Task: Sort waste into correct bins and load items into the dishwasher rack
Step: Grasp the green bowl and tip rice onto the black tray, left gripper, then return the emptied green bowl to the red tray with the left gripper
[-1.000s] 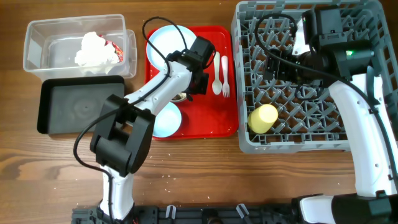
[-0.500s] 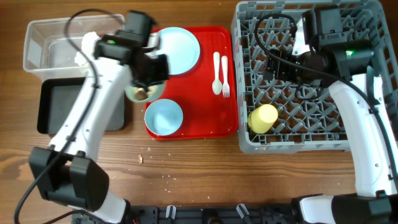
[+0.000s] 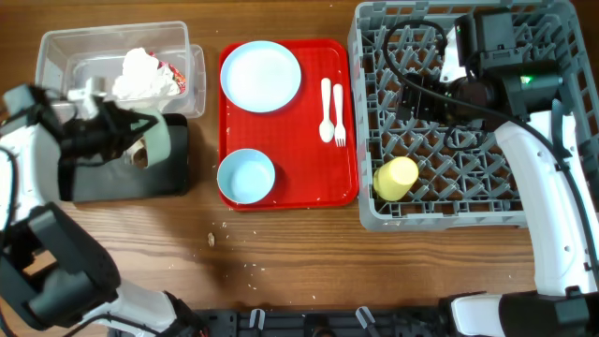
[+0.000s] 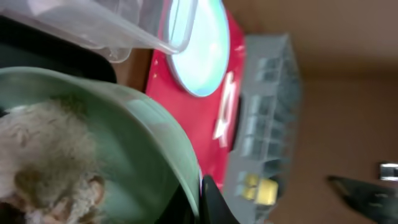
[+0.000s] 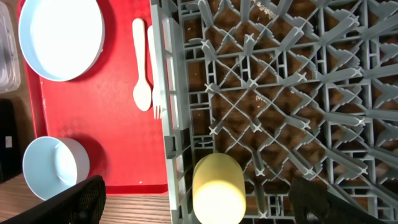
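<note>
Over black tray (image 3: 108, 183): left gripper (image 3: 126, 131) clamped on bowl (image 3: 157, 140), tipped on side, crumbs (image 4: 43, 149) inside. Right gripper (image 5: 198, 198) above rack (image 5: 280, 93), jaws wide apart, empty. Cup (image 5: 217, 183) lies in rack.

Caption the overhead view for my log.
Left pincer holds a crumb-filled bowl tilted over the black tray; yellow cup lies in the dishwasher rack.

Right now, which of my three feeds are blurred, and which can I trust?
Overhead: sharp over the red tray and rack, but the left arm and its bowl are smeared by motion. Left wrist: soft throughout, the bowl and crumbs too close to focus. Right wrist: crisp on the rack lattice and yellow cup; only its dark fingers at the bottom corners look blurred.
</note>
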Available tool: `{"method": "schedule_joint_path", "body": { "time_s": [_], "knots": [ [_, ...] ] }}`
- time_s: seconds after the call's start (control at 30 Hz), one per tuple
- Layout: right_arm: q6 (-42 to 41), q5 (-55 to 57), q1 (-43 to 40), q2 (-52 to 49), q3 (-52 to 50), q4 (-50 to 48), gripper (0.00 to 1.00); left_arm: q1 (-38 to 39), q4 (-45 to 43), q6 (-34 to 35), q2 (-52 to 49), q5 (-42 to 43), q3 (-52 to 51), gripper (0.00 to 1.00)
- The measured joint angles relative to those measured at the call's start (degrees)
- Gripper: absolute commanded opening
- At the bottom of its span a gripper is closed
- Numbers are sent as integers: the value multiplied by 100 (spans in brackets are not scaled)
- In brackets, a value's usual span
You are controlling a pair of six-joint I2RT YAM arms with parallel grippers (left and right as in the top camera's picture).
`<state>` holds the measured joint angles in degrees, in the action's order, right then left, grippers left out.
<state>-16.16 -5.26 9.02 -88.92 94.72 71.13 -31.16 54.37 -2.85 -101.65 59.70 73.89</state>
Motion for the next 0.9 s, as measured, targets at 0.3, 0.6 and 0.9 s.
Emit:
{"method": "schedule_joint_path", "body": {
  "time_s": [0.3,0.6,0.9],
  "knots": [
    [0,0,0,0,-2,-2,96,-1158,-131,-33,-369,2243,-249,4],
    [0,0,0,0,0,-9,96,-1445,-83,411,-369,2839,-251,4],
    [0,0,0,0,0,-76,96,-1445,769,1058,-369,2892,-243,4]
  ]
}}
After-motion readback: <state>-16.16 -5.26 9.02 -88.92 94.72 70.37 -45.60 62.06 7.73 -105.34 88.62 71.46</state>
